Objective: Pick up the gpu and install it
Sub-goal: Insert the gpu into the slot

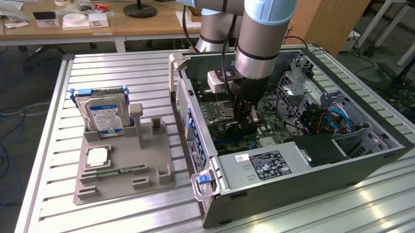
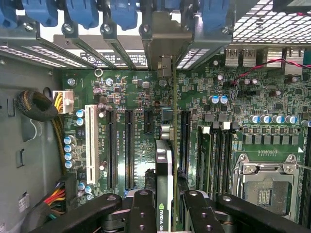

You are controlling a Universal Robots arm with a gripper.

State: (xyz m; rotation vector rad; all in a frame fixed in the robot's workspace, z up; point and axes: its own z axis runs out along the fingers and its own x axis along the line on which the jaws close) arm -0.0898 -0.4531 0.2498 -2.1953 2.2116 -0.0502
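Inside the open computer case (image 1: 304, 160), in the exterior view, the gripper (image 1: 245, 121) is down over the motherboard (image 1: 279, 127); the gpu is picked up but not visibly seated. In the wrist view, the gripper (image 2: 165, 206) pinches the gpu (image 2: 164, 165) edge-on above the expansion slots (image 2: 129, 145), its bracket near the case's rear openings.

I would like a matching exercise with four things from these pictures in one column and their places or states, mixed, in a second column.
Things:
1. gpu
2. hard drive
3. computer case
4. gripper

Places or states:
A. upright in the grey holder on the table
B. lying open on its side
C. held edge-on above the motherboard
D. closed on the card

Pairs: 1-C, 2-A, 3-B, 4-D
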